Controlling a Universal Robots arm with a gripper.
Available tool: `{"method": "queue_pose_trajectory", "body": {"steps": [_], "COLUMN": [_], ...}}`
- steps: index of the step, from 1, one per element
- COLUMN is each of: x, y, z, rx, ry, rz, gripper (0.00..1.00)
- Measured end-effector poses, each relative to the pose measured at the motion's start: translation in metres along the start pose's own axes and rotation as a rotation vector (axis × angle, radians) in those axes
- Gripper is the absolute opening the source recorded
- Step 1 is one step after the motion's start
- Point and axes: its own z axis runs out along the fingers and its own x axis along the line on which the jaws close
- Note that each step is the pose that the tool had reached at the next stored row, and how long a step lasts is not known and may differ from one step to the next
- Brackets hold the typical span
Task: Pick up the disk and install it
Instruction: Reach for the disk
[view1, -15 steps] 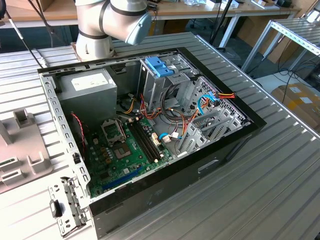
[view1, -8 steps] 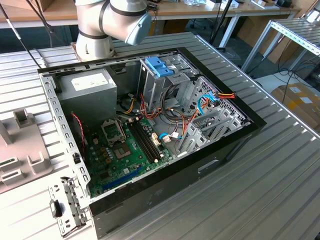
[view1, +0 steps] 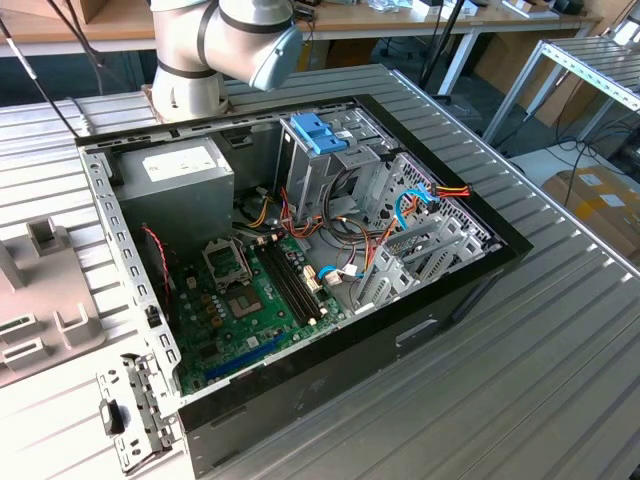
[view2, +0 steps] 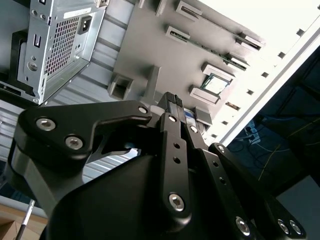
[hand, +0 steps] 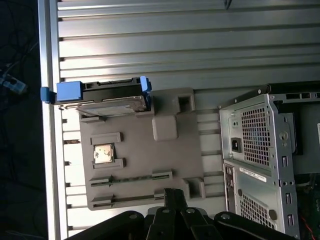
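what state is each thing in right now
disk, in its blue bracket, resting on the grey fixture, not installed
gripper, over the grey fixture, apart from the disk
computer case, lying on its side, panel off, inside exposed
processor chip, lying flat in a fixture pocket

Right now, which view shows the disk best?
The first wrist view: the disk sits unobstructed on the grey fixture. In the second wrist view the gripper hides most of it. The exterior view frames the computer case.
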Motion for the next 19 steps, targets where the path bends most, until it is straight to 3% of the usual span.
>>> {"method": "queue_pose_trajectory", "body": {"steps": [19], "x": [0.0261], "y": [-0.0020], "z": [-0.0007], "rx": [0.0000], "ry": [-0.0001], "rz": [0.000], "gripper": [0.11]}}
